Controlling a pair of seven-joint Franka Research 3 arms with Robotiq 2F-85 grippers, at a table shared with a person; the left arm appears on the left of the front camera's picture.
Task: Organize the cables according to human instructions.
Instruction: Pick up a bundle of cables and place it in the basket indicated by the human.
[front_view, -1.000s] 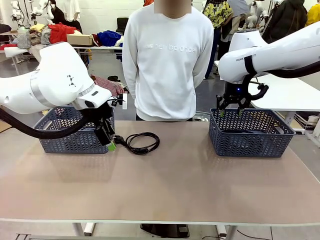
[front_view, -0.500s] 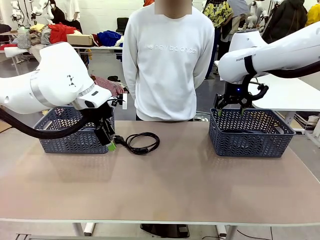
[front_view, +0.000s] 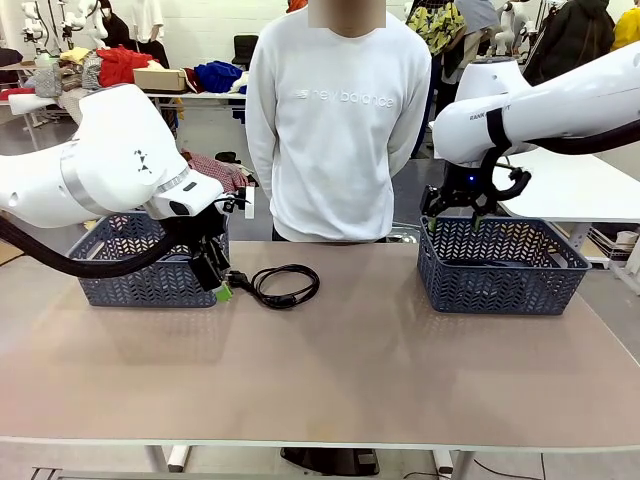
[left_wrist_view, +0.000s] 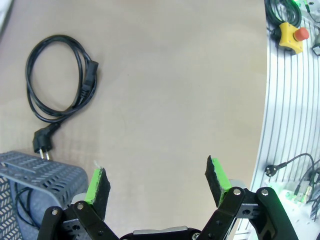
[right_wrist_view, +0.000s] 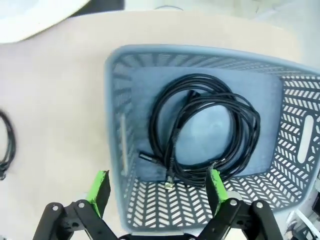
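Observation:
One coiled black cable (front_view: 285, 283) with chunky plugs lies on the table between the baskets; the left wrist view shows it as a loop (left_wrist_view: 57, 85). My left gripper (front_view: 222, 285) hangs open beside the left basket (front_view: 120, 285), just left of that cable, its green pads (left_wrist_view: 97, 185) wide apart over bare table. My right gripper (front_view: 452, 222) is open above the near-left corner of the right basket (front_view: 500, 275). Coiled cables (right_wrist_view: 200, 130) rest on that basket's floor, below the open right gripper (right_wrist_view: 157, 187). Another thin cord (left_wrist_view: 20, 205) shows inside the left basket's corner (left_wrist_view: 45, 172).
A person in a white sweatshirt (front_view: 335, 120) stands at the table's far edge between the two baskets. A yellow emergency-stop box (left_wrist_view: 290, 35) sits on the aluminium rail off the table's edge. The near half of the table is open surface.
My right gripper has drifted slightly to the left over the right basket's corner. The left arm and the cable on the table have not moved.

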